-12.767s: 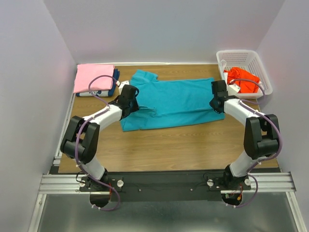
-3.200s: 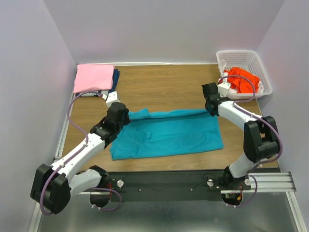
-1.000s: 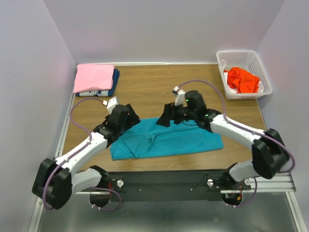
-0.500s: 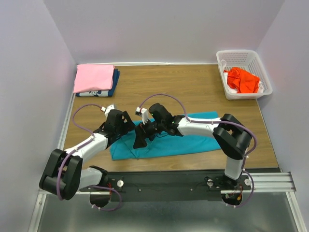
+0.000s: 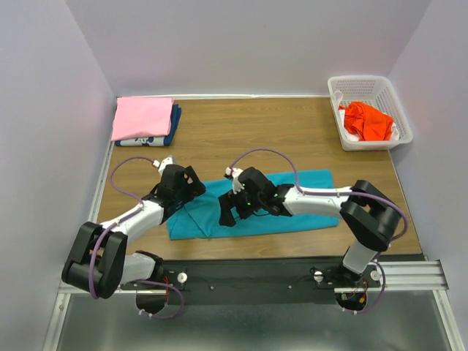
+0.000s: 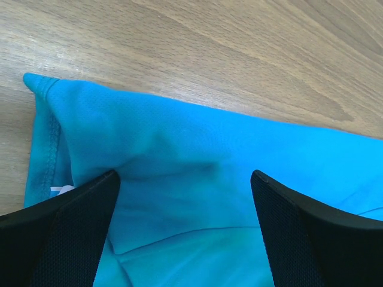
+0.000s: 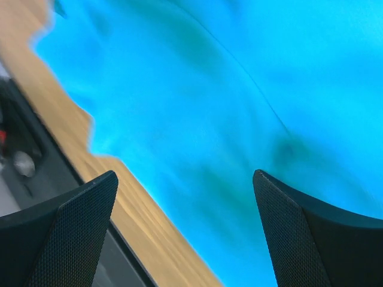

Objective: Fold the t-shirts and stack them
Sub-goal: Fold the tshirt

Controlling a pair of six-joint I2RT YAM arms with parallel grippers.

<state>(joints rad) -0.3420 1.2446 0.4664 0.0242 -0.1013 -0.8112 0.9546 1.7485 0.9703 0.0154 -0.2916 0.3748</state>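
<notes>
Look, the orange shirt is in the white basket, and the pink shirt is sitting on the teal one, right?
Not quite. The orange shirt is in the white basket, but the pink shirt sits on the dark blue shirt in the far left corner, not on the teal shirt. The top external view shows it.

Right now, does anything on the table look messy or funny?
A little. The teal shirt is folded, but it is wrinkled and uneven at its left end and lies a bit crooked. The orange-red shirt sits crumpled in the white basket. The pink shirt lies neatly folded.
</notes>
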